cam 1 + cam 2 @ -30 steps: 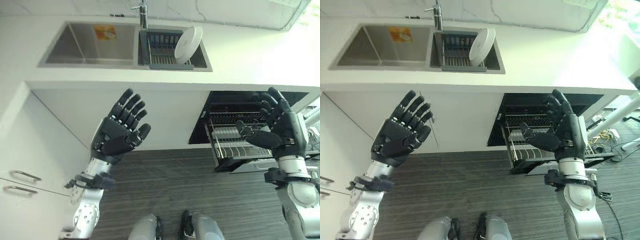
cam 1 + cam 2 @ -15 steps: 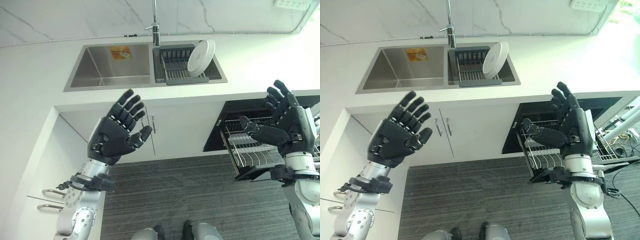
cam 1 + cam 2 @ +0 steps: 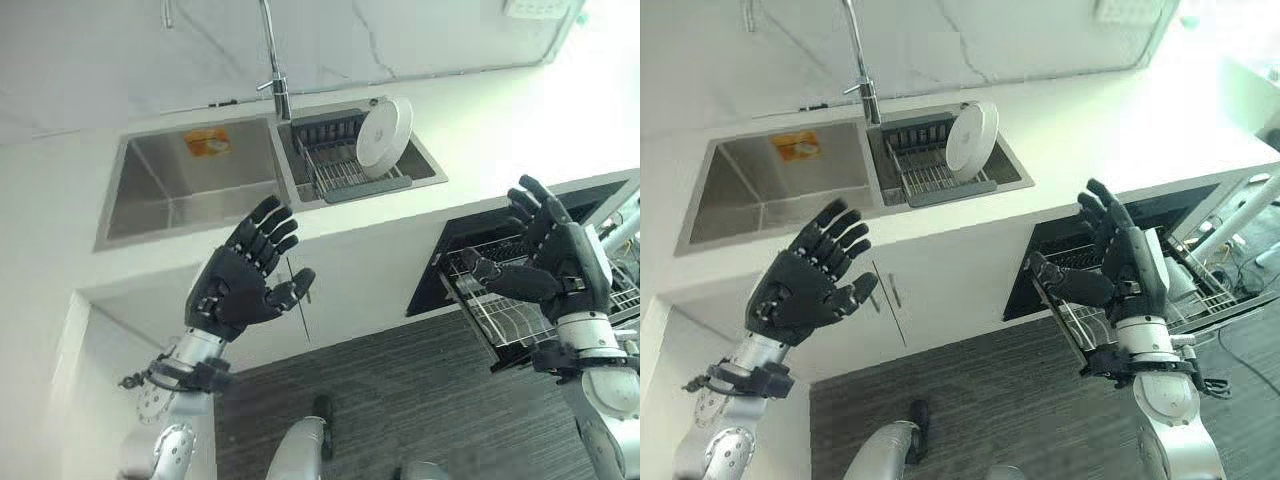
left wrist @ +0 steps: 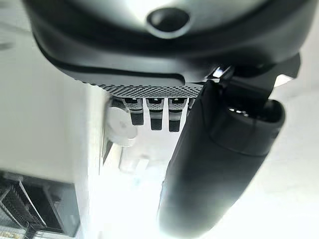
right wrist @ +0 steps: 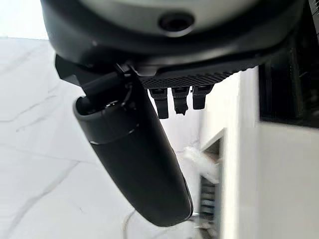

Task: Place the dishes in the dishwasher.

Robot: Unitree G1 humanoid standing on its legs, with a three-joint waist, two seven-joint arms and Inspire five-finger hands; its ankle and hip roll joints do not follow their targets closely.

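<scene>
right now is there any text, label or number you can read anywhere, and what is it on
None can be read.
Orange sticker on the back wall of the left sink basin: print too small and blurred to read.
White plate standing in the sink rack: no markings visible.
Pulled-out dishwasher rack: no label visible.
Left hand and right hand, both open and empty: no text visible.

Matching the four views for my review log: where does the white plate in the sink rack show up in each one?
Left eye view: white plate leans upright in the rack in the sink's right basin, upper centre-right.
Right eye view: same plate, upper centre.
Left wrist view: a small white round shape past the fingers, probably the plate.
Right wrist view: cannot tell.
Shared landmark: the faucet beside the rack.
</scene>
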